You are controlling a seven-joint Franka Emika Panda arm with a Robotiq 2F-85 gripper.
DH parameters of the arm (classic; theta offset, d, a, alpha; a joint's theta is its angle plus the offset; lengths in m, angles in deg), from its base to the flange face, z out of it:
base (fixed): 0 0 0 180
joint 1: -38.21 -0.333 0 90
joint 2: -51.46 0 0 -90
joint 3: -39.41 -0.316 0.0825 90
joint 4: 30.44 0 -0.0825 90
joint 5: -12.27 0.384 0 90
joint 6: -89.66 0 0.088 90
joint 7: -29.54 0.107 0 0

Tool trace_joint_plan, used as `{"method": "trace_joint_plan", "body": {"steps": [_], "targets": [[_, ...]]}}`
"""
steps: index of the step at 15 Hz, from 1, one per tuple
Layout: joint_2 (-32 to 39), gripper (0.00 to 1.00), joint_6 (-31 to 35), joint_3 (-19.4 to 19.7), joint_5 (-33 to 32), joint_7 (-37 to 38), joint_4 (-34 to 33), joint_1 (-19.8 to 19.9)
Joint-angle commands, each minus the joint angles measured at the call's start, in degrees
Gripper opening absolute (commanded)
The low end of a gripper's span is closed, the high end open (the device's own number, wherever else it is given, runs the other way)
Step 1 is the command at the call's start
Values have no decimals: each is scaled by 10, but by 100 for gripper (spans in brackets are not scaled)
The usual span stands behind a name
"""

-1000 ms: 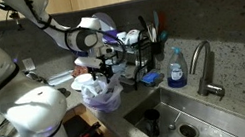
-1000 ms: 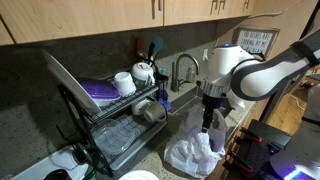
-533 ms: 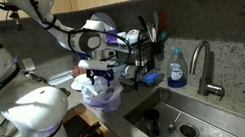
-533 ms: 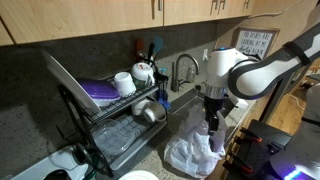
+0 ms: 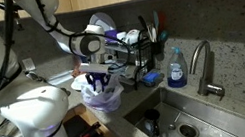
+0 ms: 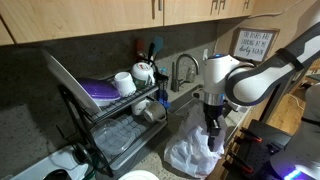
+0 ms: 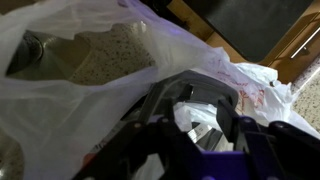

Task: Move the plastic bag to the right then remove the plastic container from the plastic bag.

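Hanging straight down, the gripper (image 5: 97, 80) (image 6: 213, 135) has its 2 fingers (image 7: 157, 105) buried in the top folds of the plastic bag (image 5: 103, 98) (image 6: 188, 155), which slumps on the counter directly beneath it. White film bunches between the fingers, but I cannot tell whether they pinch it or merely stand half apart around it. A dish rack (image 6: 110, 128) stands just beside the gripper, and the sink (image 5: 187, 118) lies near.

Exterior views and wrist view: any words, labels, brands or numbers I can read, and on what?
White sign: several lines of dark lettering, too small to read.
Blue bottle: label too blurred to read.
Plastic bag: red printed lettering, too unclear to read.
No other text shows in any view.
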Motion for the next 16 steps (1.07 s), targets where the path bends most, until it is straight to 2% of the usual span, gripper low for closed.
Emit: {"method": "trace_joint_plan", "body": {"steps": [1, 3, 4, 5, 6, 7, 8, 13, 16], "targets": [[10, 20, 11, 0, 5, -4, -10, 2], [7, 5, 15, -2, -2, 5, -10, 7], [6, 6, 16, -2, -3, 8, -10, 9], [7, 39, 17, -3, -7, 12, -9, 11], [10, 35, 23, -5, -10, 20, -8, 14], [13, 36, 29, -7, -13, 30, -8, 16], [16, 41, 33, -9, -17, 39, -10, 17], [33, 77, 59, -23, -47, 96, -11, 25], [46, 100, 98, -26, -31, 128, -13, 23]]}}
